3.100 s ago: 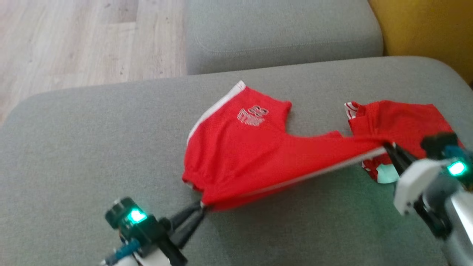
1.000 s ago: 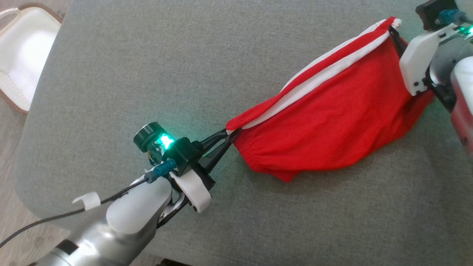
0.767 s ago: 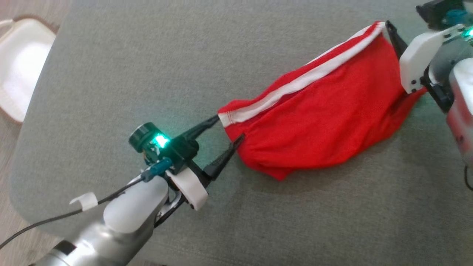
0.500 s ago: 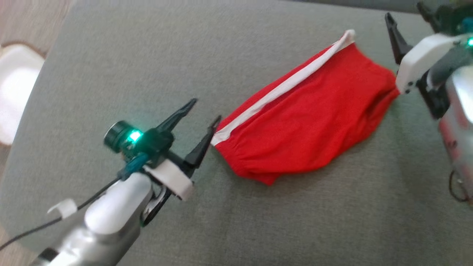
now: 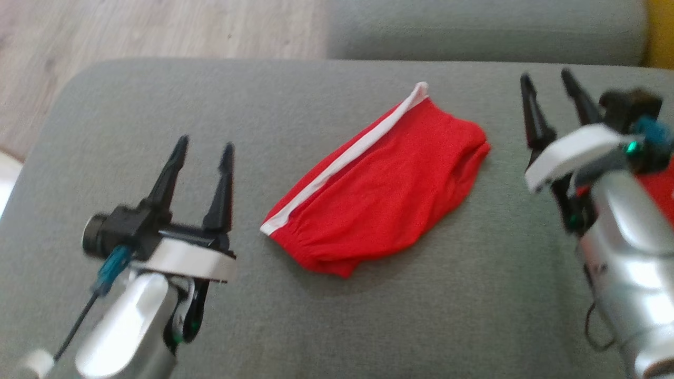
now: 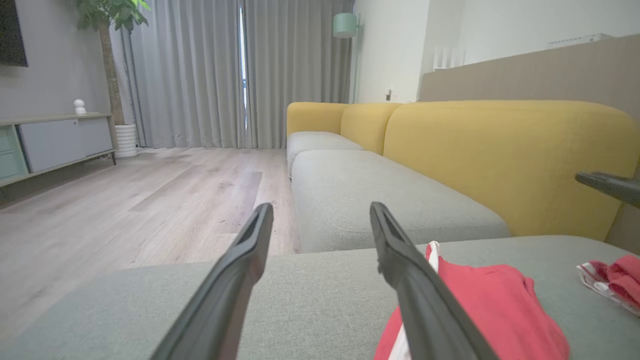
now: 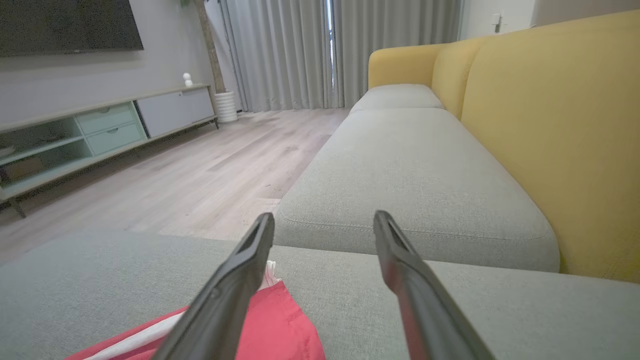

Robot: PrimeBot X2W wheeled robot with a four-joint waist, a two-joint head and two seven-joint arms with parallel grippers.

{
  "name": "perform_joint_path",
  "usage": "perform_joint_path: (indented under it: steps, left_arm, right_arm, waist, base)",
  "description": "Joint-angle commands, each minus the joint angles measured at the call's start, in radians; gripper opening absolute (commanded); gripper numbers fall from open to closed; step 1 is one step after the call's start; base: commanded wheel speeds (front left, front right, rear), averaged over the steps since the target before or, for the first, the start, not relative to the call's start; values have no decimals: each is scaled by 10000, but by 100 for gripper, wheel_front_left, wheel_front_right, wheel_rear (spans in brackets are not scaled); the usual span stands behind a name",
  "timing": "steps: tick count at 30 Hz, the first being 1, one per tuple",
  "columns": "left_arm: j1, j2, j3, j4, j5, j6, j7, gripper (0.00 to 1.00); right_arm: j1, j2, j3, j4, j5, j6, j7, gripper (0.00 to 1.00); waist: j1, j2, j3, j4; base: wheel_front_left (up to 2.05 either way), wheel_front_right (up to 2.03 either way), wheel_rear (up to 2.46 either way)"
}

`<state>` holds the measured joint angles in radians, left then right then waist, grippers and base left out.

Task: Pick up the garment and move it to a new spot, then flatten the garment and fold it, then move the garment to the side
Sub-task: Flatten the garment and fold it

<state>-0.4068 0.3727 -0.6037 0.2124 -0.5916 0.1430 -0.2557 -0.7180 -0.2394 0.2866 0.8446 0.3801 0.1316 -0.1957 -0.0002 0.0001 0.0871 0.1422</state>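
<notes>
The garment is a pair of red shorts with a white side stripe, lying folded and slanted on the grey sofa cushion. My left gripper stands open to its left, apart from the cloth, with nothing between the fingers. My right gripper is open to the right of the garment, also clear of it. In the left wrist view the garment lies just right of the open left gripper. In the right wrist view the garment shows at the lower left, behind the left finger of the open right gripper.
A second red cloth lies on the cushion to the right, near my right arm. Another grey cushion adjoins at the back, with a yellow backrest along the right. Wooden floor lies beyond the cushion's left edge.
Both grippers have opened and let go of the garment, then drawn back from it. The garment has settled flat on the cushion. The head camera has also shifted.
</notes>
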Motion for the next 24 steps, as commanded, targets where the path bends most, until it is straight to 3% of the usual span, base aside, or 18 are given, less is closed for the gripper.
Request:
perform_joint_path:
  steps: [1,6,14,24]
  left_arm:
    - [182,43,969,-553,20,106,-60,100]
    - [1170,-351,2095,-889,350,-28,-60,100]
    - [2761,-1183,3108,-899,1096,-653,-60,100]
    - [3226,-2034,3679,-666,2010,-1443,-60,100]
  right_arm:
    - [490,251,-247,-546,-65,-9,-204,100]
    - [1985,835,-1228,-1420,-428,-9,-368,100]
    - [4247,1673,-2566,-2993,-754,-9,-112,100]
    - [4990,1886,-2973,-4239,-915,-9,720,100]
  waist:
    - [2,-1,-323,-358]
    - [2,-1,-483,-546]
    - [2,-1,-738,-727]
    - [2,-1,-524,-489]
  base:
    - [0,0,0]
    - [0,0,0]
    - [0,0,0]
    - [0,0,0]
